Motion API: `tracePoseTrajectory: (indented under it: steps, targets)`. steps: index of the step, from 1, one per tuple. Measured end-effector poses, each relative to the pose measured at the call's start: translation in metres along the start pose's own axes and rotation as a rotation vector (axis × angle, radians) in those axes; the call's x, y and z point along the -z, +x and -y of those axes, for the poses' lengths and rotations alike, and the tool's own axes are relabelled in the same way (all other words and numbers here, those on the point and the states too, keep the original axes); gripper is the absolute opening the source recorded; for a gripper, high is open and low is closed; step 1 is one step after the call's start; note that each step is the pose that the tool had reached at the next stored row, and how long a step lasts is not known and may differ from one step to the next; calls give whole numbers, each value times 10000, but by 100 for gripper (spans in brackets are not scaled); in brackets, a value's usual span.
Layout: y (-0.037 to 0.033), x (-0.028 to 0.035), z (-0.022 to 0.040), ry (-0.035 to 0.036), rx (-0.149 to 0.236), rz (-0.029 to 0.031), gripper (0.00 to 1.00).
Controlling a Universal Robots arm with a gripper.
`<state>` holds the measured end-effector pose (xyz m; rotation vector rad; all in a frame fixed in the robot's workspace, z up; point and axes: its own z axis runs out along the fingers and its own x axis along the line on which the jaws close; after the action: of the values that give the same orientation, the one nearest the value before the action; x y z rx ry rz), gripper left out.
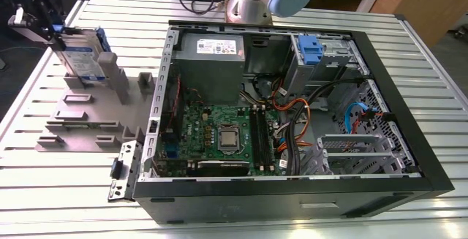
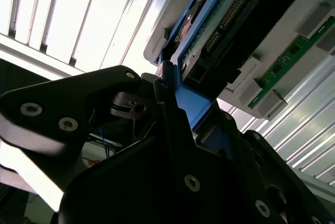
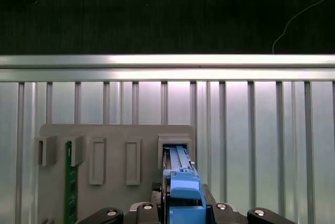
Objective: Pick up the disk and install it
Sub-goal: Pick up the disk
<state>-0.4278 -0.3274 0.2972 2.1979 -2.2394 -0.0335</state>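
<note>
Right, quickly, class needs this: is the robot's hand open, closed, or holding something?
Hand: closed on the disk, which stands upright at the grey holder.

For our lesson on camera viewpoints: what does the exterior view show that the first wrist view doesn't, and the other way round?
Exterior view: the open computer case with its motherboard and power supply, plus the arm. First wrist view: a green board standing in a slot. Both: the disk upright in the grey fixture on the slatted table, with the gripper at its top.
</note>
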Motion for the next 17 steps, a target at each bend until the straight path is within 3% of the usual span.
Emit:
tracePoseTrajectory:
  steps: [17]
  targets:
    - [-2,125,-2,1,0,0,36]
